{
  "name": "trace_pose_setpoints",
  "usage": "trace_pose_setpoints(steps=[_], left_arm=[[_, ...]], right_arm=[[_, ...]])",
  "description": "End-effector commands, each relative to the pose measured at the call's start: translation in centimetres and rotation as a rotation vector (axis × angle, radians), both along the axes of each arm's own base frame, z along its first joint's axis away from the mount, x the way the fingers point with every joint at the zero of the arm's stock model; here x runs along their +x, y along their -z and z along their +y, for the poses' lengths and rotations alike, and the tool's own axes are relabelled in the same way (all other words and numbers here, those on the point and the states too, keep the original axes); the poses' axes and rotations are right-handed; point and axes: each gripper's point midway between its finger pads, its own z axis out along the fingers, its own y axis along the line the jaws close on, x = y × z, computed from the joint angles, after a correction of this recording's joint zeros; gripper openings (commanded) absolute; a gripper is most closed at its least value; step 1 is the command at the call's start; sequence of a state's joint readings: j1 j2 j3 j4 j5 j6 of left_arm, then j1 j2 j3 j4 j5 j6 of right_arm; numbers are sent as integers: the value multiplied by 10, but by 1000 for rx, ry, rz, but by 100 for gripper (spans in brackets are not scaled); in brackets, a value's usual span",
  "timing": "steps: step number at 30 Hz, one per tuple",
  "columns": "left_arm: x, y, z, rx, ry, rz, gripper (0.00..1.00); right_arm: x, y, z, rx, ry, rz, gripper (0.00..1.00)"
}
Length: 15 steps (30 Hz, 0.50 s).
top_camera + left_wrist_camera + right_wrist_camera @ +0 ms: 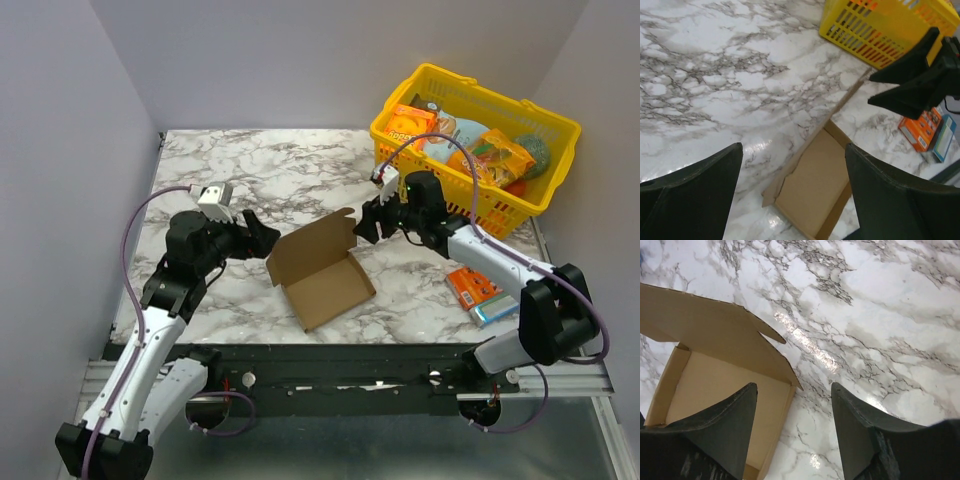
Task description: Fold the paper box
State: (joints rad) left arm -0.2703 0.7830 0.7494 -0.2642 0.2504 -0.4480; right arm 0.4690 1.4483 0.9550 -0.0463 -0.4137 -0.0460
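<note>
The paper box (322,275) sits in the middle of the counter (250,170), tray formed, lid flap standing on its far side. The left hand (262,236) and right hand (364,225) flank the flap, both wide and empty. Closing looks next: press the flap down nearward and tuck it.

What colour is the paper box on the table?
Plain brown; the paper box shows best in the top external view.

Nothing readable anywhere. Orange snack box (472,285) on the table at four o'clock carries printing, but it's too small to make out. Packets (498,155) in the yellow basket (505,212) at two o'clock show colourful print, all of it blurred.
</note>
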Motion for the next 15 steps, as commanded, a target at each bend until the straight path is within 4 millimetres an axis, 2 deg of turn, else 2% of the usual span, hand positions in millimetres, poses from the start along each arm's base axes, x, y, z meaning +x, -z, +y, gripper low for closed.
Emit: trace_pose_setpoints(steps=[1, 4, 6, 10, 15], left_arm=[[-46, 19, -13, 4, 162, 101, 92], [-52, 28, -7, 31, 146, 149, 91], [-53, 27, -5, 29, 129, 138, 91], [-49, 26, -1, 43, 107, 128, 91], [-46, 36, -5, 54, 128, 155, 91]], right_arm=[[13, -22, 18, 33, -128, -133, 68], [15, -19, 25, 51, -160, -136, 68], [18, -13, 29, 57, -173, -126, 68], [18, -6, 37, 76, -212, -101, 53], [16, -3, 37, 76, -220, -100, 39]])
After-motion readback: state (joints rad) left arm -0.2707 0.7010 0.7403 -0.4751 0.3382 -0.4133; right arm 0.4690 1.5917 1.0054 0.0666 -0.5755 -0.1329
